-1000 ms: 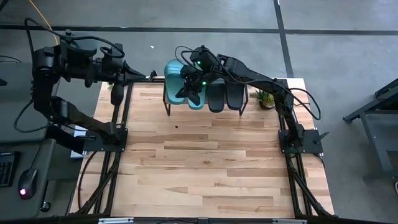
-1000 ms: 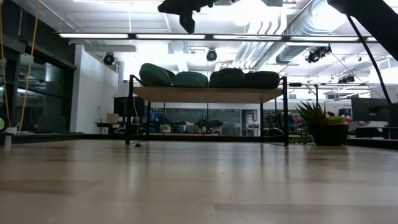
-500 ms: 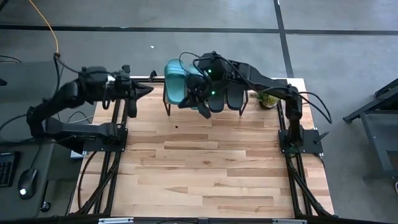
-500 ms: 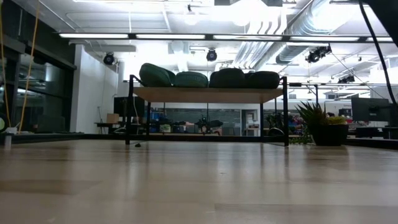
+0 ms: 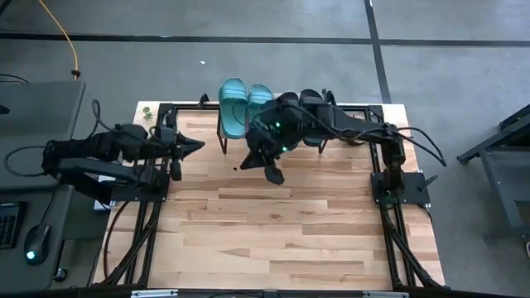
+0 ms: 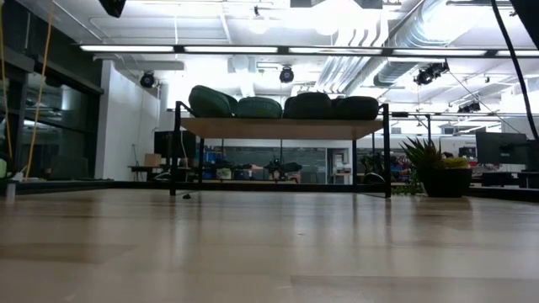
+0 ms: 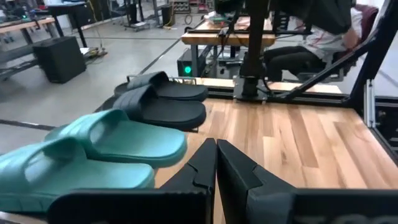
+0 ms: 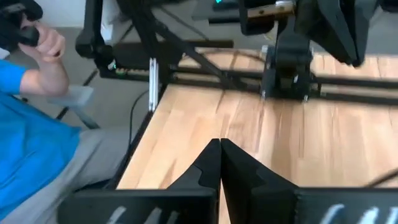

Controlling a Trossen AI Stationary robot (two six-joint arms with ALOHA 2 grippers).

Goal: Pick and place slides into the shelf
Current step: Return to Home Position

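Note:
Four slides lie side by side on the shelf's plank top [image 6: 282, 128]: two teal [image 5: 233, 108] [image 6: 210, 102] and two black [image 6: 309, 105], the black pair partly hidden by the right arm in the high view. The left wrist view shows the teal slides [image 7: 118, 140] and the black slides [image 7: 168, 112] resting on their soles. My right gripper [image 5: 272, 172] [image 8: 219, 144] is shut and hangs over the table just on the near side of the shelf. My left gripper [image 5: 195, 146] [image 7: 216, 146] is shut and points toward the shelf from the table's left edge.
A small potted plant [image 5: 354, 130] [image 6: 438, 172] stands at the table's far right corner beside the shelf. A person in a blue sleeve [image 8: 37, 124] sits beyond the table's near edge. Bare wood [image 5: 273, 232] stretches from the shelf to the near edge.
My right gripper has drawn back from above the slides on the shelf toward the table's near edge. My left arm has lowered and folded, carrying its gripper almost straight down. The slides have stayed in place.

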